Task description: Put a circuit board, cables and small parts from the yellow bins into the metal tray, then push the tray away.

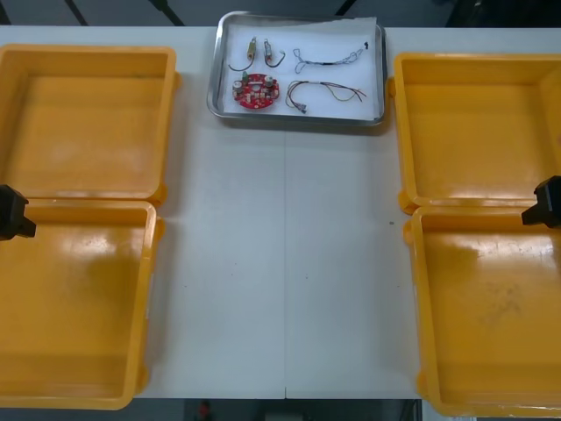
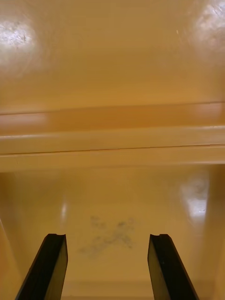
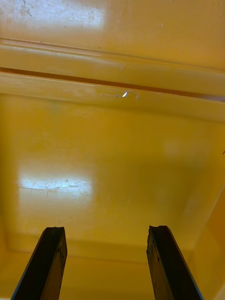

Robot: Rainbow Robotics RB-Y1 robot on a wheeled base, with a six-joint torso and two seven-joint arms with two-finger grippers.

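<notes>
- The shiny rectangular metal tray (image 1: 298,119) sits at the table's far edge. It holds the round red circuit board (image 1: 255,91), thin cables (image 1: 326,89) and small metal parts (image 1: 263,51), so loading looks done to me.
- Any push left calls for reaching to its near rim.
- My left gripper (image 3: 107,228) and right gripper (image 2: 108,236) stand wide, empty, over yellow plastic bins (image 1: 79,298).
- The front view gives the tray; the wrist views give my finger gaps and bare bin floors.

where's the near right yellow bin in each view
front view: near right yellow bin, lower right, right hand at its far rim.
right wrist view: its floor beyond the open fingers.
left wrist view: near left yellow bin instead, under left hand.
shared landmark: dark scuff on the right bin's floor.
</notes>
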